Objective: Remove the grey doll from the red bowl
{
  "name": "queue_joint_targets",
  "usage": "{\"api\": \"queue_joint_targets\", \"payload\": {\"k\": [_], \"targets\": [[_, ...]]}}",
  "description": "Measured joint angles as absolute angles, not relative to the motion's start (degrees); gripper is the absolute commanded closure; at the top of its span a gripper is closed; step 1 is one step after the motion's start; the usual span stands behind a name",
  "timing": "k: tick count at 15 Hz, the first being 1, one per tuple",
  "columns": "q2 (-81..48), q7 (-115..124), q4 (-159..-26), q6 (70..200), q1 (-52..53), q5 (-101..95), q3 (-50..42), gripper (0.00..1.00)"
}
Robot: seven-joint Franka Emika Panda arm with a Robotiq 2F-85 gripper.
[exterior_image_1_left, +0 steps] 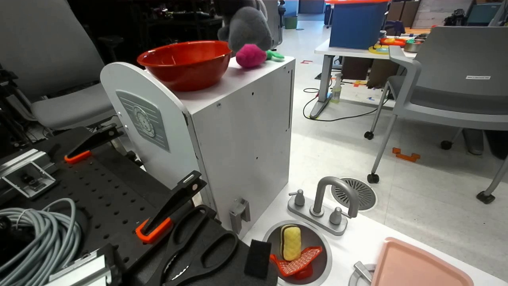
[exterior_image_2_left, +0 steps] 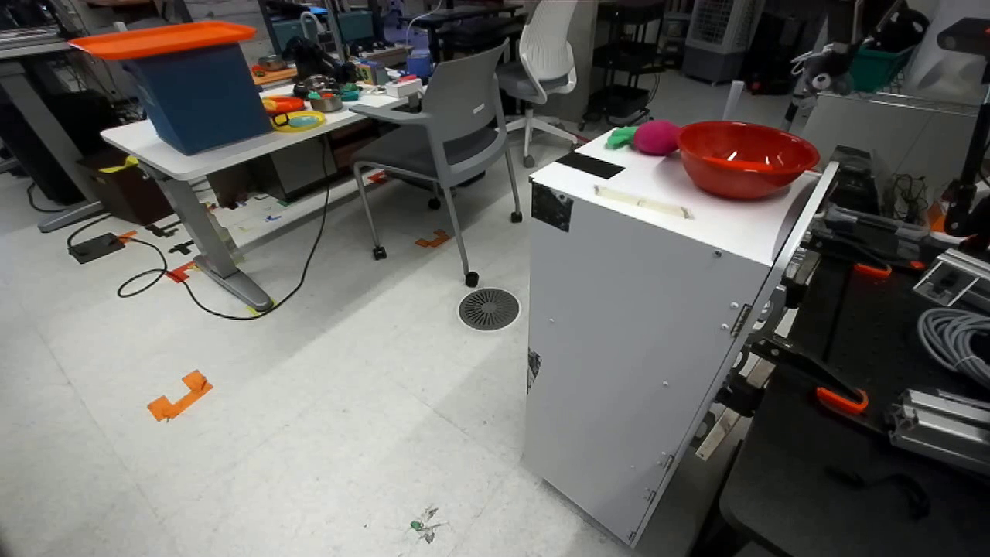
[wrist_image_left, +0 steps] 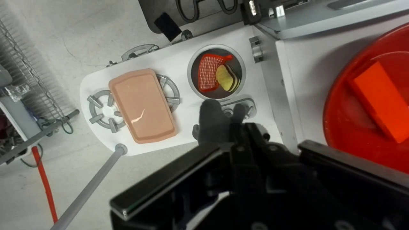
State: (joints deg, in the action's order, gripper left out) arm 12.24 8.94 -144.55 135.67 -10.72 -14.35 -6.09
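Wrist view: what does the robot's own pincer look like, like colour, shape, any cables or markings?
The pincer is mostly black and angular, built of several jointed parts. It has two long, straight bars with paler, shiny edges, and round bolt heads between them. I can't make out any cable or lettering on it; its lower parts are very dark.

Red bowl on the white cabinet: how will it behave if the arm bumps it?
The red bowl would probably slide fairly easily, its surface looking smooth and glossy. It may tip if pressed at the rim, since the sides flare out from a narrower base. The orange block lying inside could shift with a jolt; I can't tell its weight.
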Motion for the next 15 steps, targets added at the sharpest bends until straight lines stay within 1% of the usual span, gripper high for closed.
{"api": "queue_joint_targets", "payload": {"k": [8, 14, 15], "targets": [[11.43, 9.42, -143.47, 135.04, -12.65, -14.3, -8.44, 0.99], [10.67, 8.92, -143.83, 144.3, -12.51, -14.31, -8.36, 0.99], [10.15, 8.58, -143.88, 146.05, -12.4, -14.24, -8.34, 0.93]]}}
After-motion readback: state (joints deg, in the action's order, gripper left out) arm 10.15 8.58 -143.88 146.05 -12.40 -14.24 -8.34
